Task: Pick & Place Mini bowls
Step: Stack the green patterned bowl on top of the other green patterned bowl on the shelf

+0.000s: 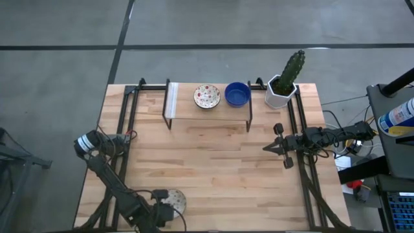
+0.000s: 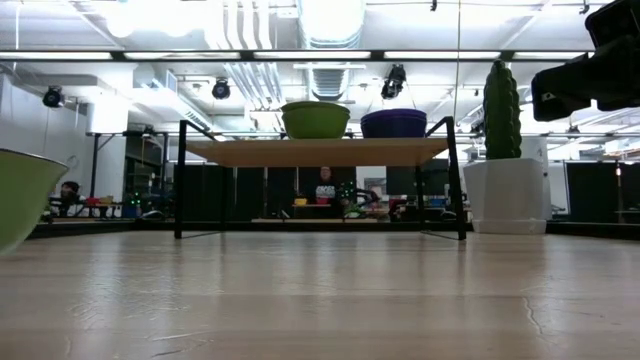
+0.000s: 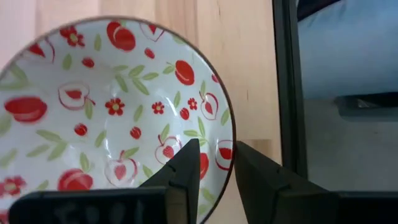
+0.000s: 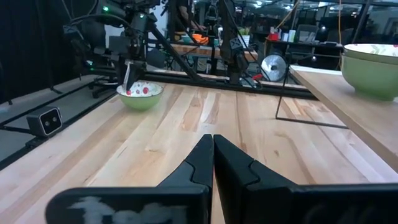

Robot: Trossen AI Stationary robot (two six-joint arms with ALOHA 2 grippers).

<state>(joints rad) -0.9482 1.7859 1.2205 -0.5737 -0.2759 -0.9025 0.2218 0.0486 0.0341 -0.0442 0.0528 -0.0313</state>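
A cream mini bowl with red-green fruit pattern [image 1: 176, 199] stands near the table's near edge, left of centre; its green outer wall [image 2: 20, 200] shows in the low view. My left gripper [image 1: 163, 208] is at this bowl, part open at its rim. On the raised shelf [image 1: 187, 110] at the far edge sit a second patterned bowl [image 1: 207, 96] and a cobalt blue bowl [image 1: 237, 94], each on its base. My right gripper [image 1: 265, 148] hovers shut over the table's right side, holding nothing. Other bowls are out of view. My left gripper [image 3: 217, 149] has the patterned bowl's rim [image 3: 231, 134] between its open fingers, one finger [image 3: 186, 168] inside the bowl and the other [image 3: 255, 177] outside its wall. It comes from above, pointing down. In the right wrist view the bowl [image 4: 140, 94] seems to sit upright on the table.
A white hexagonal pot with a cactus [image 1: 283, 87] stands at the far right corner beside the shelf. Black frame rails run along the table's left [image 1: 123, 149] and right [image 1: 304, 175] sides. Bare wood [image 1: 213, 168] lies between the shelf and the near edge.
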